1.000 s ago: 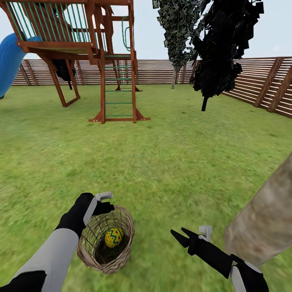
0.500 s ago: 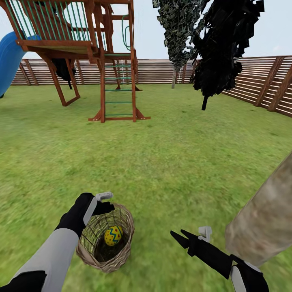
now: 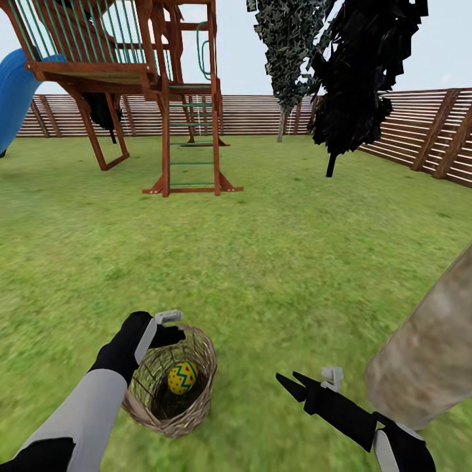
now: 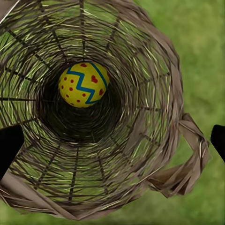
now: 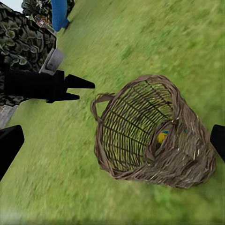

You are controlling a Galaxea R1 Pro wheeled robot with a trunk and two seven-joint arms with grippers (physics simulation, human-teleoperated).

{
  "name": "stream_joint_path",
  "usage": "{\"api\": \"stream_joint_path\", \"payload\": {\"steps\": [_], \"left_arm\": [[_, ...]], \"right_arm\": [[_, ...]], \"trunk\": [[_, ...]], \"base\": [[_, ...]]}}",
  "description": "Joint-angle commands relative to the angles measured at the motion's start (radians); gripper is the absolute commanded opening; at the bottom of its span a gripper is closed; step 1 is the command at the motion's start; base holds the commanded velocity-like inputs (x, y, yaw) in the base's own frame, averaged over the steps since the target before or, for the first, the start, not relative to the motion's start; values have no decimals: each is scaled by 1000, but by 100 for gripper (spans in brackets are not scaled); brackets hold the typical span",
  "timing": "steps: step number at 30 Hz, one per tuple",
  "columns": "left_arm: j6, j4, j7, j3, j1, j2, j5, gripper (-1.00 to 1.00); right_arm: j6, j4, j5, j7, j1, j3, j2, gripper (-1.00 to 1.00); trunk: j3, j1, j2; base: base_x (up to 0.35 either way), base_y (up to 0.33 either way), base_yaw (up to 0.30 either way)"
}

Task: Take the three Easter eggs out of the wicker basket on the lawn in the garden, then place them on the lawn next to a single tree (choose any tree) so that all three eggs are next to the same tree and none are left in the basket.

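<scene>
one egg [image 4: 83, 84] in one basket [image 3: 196, 357]; left claw [image 5: 86, 89] and right claw [image 3: 294, 381] both released.

I'm out in a fenced back garden. Mottled green lawn [image 3: 275, 262] runs to a brown slatted wooden fence [image 3: 406, 128] along the far and right sides. Far left stands a wooden playset [image 3: 164, 85] with a ladder and a blue slide [image 3: 13, 98]. Trees [image 3: 354, 85] rise near the far fence under open sky.
</scene>
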Motion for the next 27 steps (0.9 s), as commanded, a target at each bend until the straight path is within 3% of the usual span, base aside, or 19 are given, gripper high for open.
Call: {"api": "stream_joint_path", "payload": {"steps": [1,23,27], "left_arm": [[4,-1,5,4,0,-1,9,100],[3,-1,8,8,0,-1,7,100],[-11,-1,8,10,0,9,6,100]], "right_arm": [[7,0,-4,2,-1,-2,1,100],[8,1,-4,2,-1,-5,0,100],[8,2,-4,2,0,-5,0,100]], "trunk": [[-4,4,-8],[-73,88,-162],[-86,103,-190]], "base": [[0,0,0],[0,0,0],[0,0,0]]}}
